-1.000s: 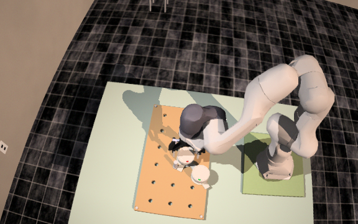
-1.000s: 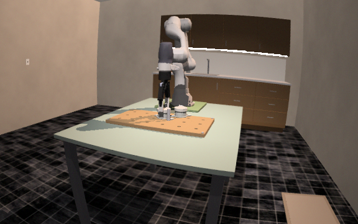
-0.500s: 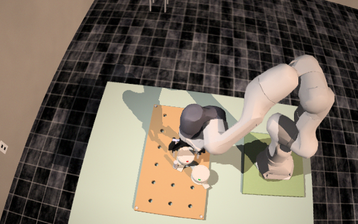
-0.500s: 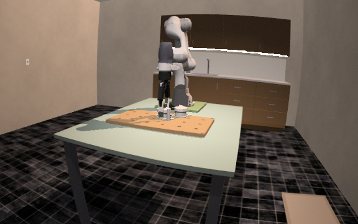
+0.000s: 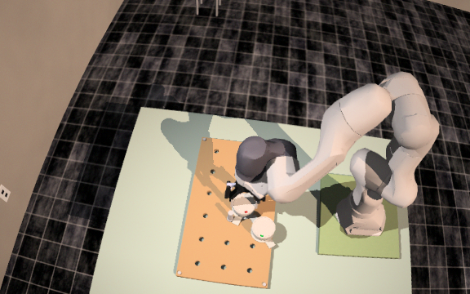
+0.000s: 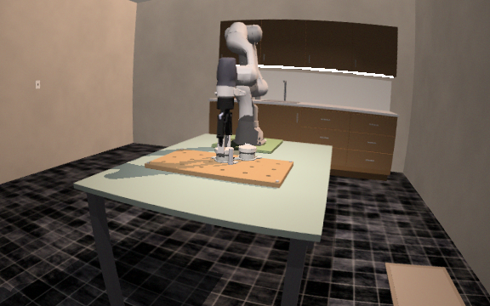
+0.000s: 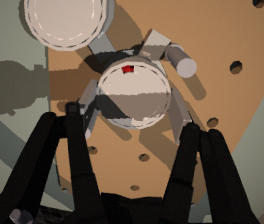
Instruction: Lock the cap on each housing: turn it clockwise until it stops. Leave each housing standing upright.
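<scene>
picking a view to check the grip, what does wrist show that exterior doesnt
Wrist only: the gripper with its fingers shut on the red-dot cap, and the green-dot cap seen from above. Exterior only: the whole arm, table and both housings standing upright, dots unseen. Both: the two caps on the board.
</scene>
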